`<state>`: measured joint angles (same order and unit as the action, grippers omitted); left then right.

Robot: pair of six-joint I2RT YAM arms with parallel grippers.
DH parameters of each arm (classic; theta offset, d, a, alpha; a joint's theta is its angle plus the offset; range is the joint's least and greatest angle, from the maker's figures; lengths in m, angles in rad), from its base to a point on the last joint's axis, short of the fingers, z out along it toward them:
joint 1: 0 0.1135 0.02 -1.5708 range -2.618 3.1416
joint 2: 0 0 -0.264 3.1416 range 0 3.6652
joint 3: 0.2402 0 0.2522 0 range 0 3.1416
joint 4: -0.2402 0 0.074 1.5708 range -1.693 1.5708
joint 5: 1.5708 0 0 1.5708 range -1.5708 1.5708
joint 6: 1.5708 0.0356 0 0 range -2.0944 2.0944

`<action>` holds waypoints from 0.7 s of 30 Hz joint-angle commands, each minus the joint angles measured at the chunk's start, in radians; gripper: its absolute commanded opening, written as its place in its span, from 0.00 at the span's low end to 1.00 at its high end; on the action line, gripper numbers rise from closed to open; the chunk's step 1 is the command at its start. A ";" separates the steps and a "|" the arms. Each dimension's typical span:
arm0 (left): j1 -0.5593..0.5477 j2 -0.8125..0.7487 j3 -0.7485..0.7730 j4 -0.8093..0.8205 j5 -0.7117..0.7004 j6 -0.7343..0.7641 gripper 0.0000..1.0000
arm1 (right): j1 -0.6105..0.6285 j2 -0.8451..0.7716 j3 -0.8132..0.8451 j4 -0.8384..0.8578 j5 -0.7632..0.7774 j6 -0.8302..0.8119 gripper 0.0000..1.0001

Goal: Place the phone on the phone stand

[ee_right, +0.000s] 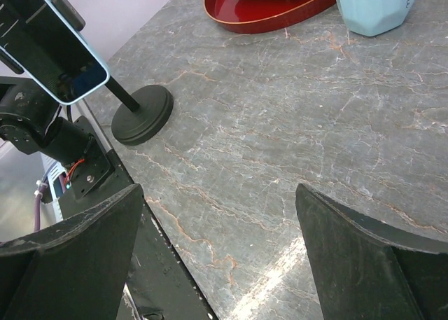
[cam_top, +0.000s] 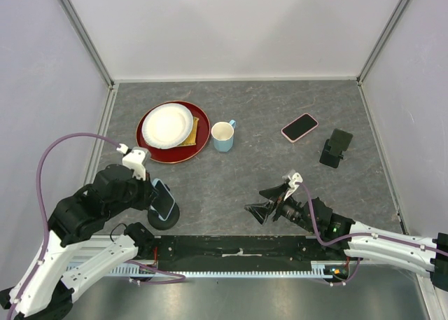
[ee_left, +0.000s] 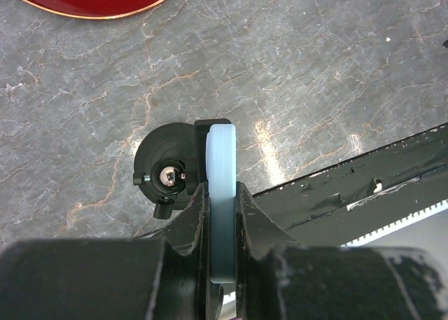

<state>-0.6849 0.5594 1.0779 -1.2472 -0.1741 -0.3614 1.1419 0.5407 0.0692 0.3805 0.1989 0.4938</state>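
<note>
**Left gripper** [ee_left: 221, 209] – jaws closed on the phone [cam_top: 164, 199], one finger on the screen and one on the back of its pale blue case. The phone is held tilted, screen up, over the round-based phone stand [cam_top: 166, 220] at the near left of the worktop [cam_top: 252, 173].

**Handling (judged)** – a stiff, flat slab of modest weight. The case looks smooth and probably slippery, and the glass face is the fragile part. Front and back near the upper end are the sensible hold, as taken here, since that leaves the lower end free to go in the cradle.

**Hard to make out** – the stand's cradle is mostly behind the phone, so I cannot tell whether the phone is seated. The left wrist view shows the phone edge-on only. The right wrist view cuts off its upper end.

**Right gripper** [ee_right: 220, 244] – jaws wide apart and holding nothing, low over bare worktop well right of the stand.
</note>
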 commanded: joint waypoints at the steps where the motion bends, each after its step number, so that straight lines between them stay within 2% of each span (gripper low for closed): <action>1: 0.004 0.017 0.034 0.088 -0.013 0.009 0.11 | 0.005 -0.015 0.003 0.035 -0.006 0.006 0.96; 2: 0.004 0.019 0.043 0.081 -0.016 0.007 0.13 | 0.004 -0.015 0.001 0.035 -0.004 0.005 0.96; 3: 0.005 0.026 0.050 0.074 -0.021 0.004 0.21 | 0.004 -0.016 0.001 0.034 -0.004 0.005 0.96; 7: 0.004 0.034 0.073 0.055 -0.008 0.012 0.36 | 0.004 -0.013 0.004 0.031 -0.004 0.000 0.96; 8: 0.004 0.036 0.074 0.054 -0.008 0.012 0.45 | 0.004 -0.015 0.004 0.028 -0.003 0.000 0.96; 12: 0.004 0.034 0.082 0.045 0.002 0.016 0.56 | 0.005 -0.016 0.004 0.026 -0.004 0.000 0.96; 18: 0.005 0.031 0.126 0.029 0.010 0.035 0.58 | 0.004 -0.019 0.003 0.023 -0.004 0.002 0.96; 21: 0.004 0.037 0.201 0.017 -0.011 0.064 0.59 | 0.005 -0.013 0.012 0.015 0.000 0.003 0.96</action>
<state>-0.6846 0.5903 1.1778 -1.2411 -0.1764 -0.3561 1.1419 0.5308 0.0692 0.3794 0.1993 0.4938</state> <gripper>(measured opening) 0.588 0.960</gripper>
